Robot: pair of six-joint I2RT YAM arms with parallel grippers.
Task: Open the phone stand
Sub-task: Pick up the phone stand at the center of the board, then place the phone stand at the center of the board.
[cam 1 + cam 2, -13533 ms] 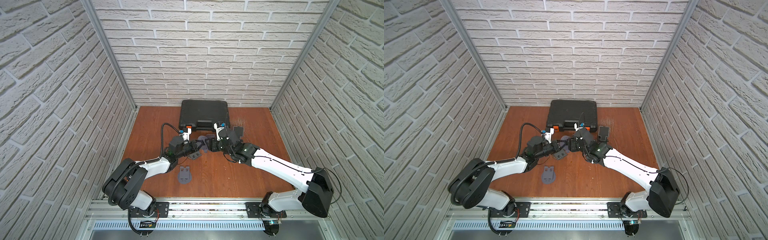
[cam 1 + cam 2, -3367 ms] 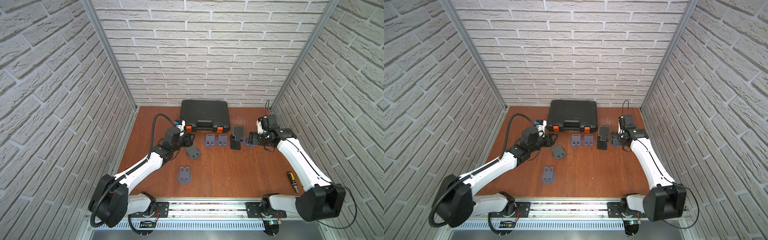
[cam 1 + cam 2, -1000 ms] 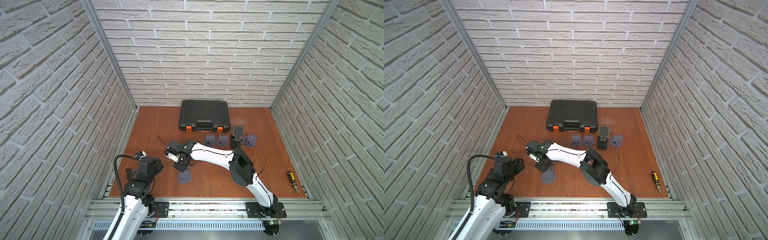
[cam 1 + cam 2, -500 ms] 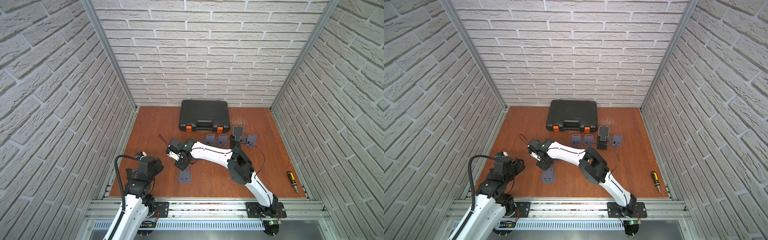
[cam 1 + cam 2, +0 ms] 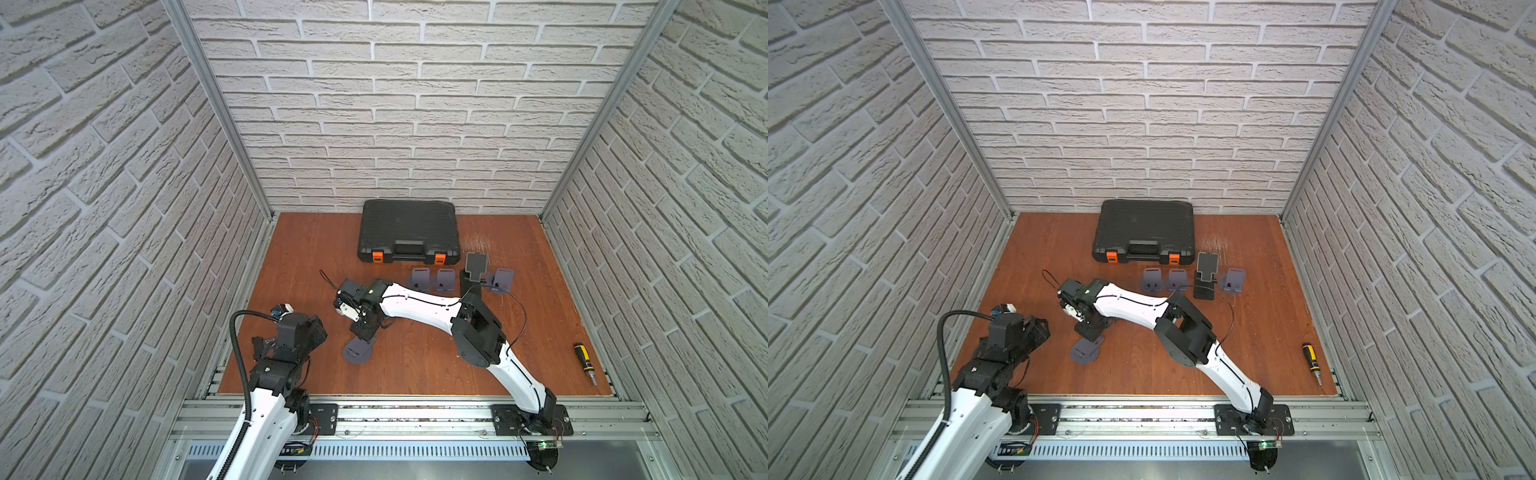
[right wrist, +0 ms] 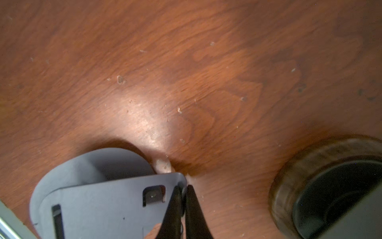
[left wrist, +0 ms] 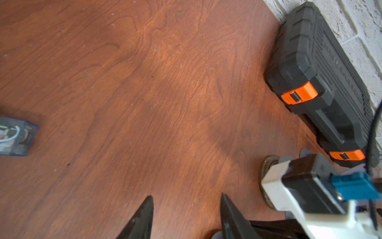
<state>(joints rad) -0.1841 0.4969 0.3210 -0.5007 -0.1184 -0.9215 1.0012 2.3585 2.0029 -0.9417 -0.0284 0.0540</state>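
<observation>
Phone stand [image 6: 103, 207] corner edge between right claw [image 6: 183, 187] tips, open tabletop [image 6: 186, 72] beyond.

Three walls of pale grey brick-pattern panelling close in the space: a back wall [image 5: 395, 104] and two side walls [image 5: 104, 187] that slope outward toward the camera in both top views. Bare metal posts [image 5: 220, 112] run down the two back corners where the walls meet. The tabletop [image 5: 299, 249] is reddish-brown wood with a clear grain. It has a pale scuffed patch [image 5: 478, 241] near its back right part, and small light specks show in the wrist views. Soft light from above leaves a dull sheen [image 6: 144, 115] on the wood. A silver metal rail [image 5: 415, 419] borders the front edge, with a slotted strip [image 5: 395, 451] below it.
</observation>
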